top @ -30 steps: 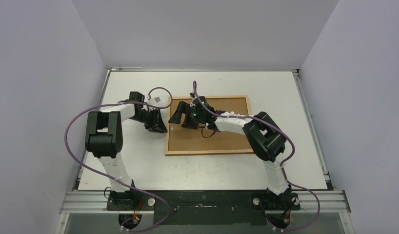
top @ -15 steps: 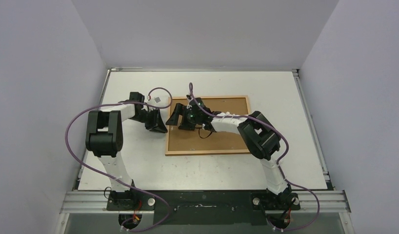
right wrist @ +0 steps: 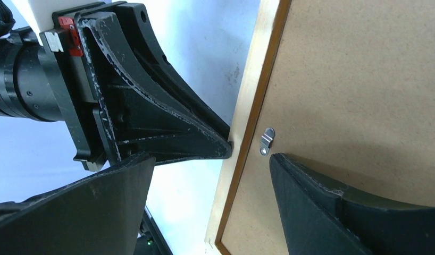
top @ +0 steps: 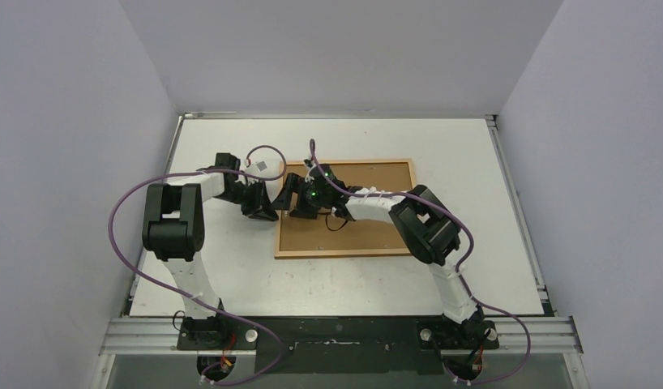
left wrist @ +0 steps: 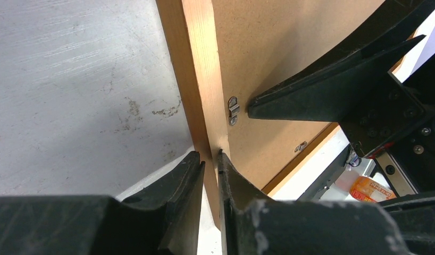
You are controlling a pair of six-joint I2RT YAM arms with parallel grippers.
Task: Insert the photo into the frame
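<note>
Frame (top: 348, 254) lies back-up on the counter (top: 231, 267), backing board (top: 312, 239) fitted. My left end effector (left wrist: 209, 156) is clamped on its left rail, evidently to steady it. My right end effector (right wrist: 211, 158) stands apart, straddling that rail beside the turn clip (right wrist: 266, 140). Photo not in view.

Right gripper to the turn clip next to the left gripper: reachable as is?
Likely yes. The right gripper is open and almost at the turn clip, with nothing between them. The left gripper pinches the frame just outside it.
</note>
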